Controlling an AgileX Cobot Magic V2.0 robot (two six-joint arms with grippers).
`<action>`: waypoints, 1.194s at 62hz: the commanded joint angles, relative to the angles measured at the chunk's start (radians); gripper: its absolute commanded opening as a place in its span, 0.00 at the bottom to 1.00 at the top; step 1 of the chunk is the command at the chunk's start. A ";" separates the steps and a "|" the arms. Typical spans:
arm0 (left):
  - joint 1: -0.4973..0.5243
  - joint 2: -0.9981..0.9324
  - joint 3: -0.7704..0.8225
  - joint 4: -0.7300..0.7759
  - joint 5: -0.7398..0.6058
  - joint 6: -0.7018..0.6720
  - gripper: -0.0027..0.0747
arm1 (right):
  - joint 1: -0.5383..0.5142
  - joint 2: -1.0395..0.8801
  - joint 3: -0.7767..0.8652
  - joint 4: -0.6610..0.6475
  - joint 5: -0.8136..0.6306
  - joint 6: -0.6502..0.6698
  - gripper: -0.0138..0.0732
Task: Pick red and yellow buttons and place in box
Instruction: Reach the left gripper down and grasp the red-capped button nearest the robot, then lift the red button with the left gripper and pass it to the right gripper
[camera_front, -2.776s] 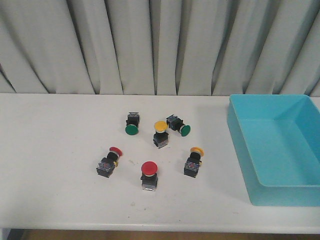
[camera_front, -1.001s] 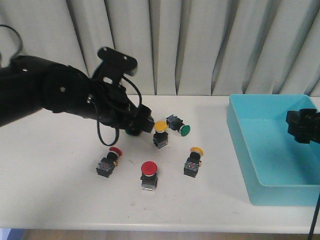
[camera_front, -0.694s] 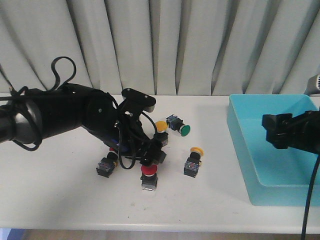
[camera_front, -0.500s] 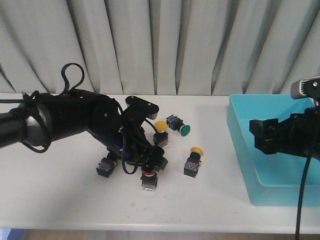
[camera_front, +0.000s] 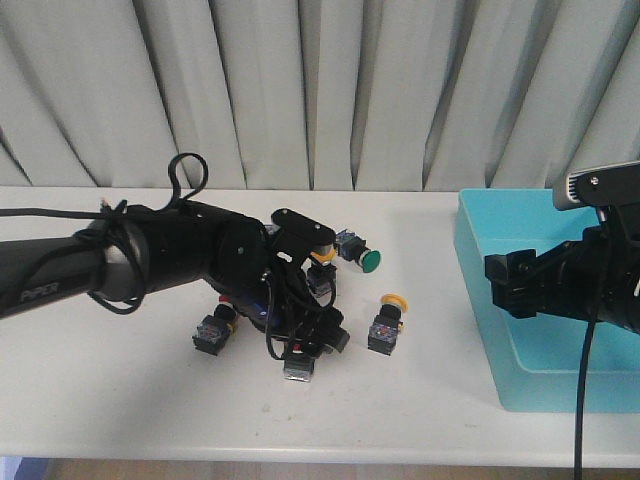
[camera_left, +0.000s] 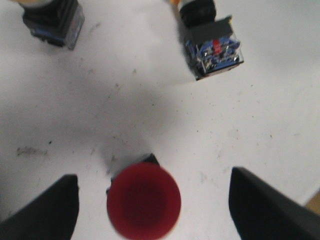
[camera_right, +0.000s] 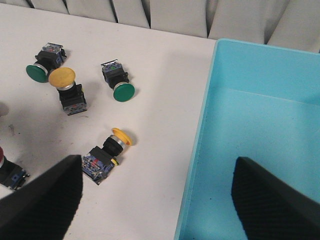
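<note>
I am at the reach-in for the first pick: my left gripper (camera_left: 150, 200) hangs over the upright red button (camera_left: 143, 201), jaws spread wide to either side of its cap and not touching it. Next I judge I must drop straight down until the fingers flank the black body, then close. My right gripper (camera_right: 155, 195) waits spread beside the turquoise box (camera_right: 210, 100), which holds no buttons yet.

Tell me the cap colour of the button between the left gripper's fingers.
Red; the red button shows best in the left wrist view.
</note>
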 joint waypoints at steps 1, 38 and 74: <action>-0.005 -0.021 -0.044 -0.013 -0.033 -0.001 0.78 | 0.002 -0.015 -0.029 -0.006 -0.066 -0.009 0.83; -0.004 0.027 -0.073 -0.011 0.005 -0.058 0.43 | 0.002 -0.015 -0.029 0.006 -0.066 -0.009 0.83; -0.001 -0.080 -0.475 -0.219 0.370 0.054 0.02 | 0.236 0.081 -0.029 0.002 -0.143 -0.248 0.83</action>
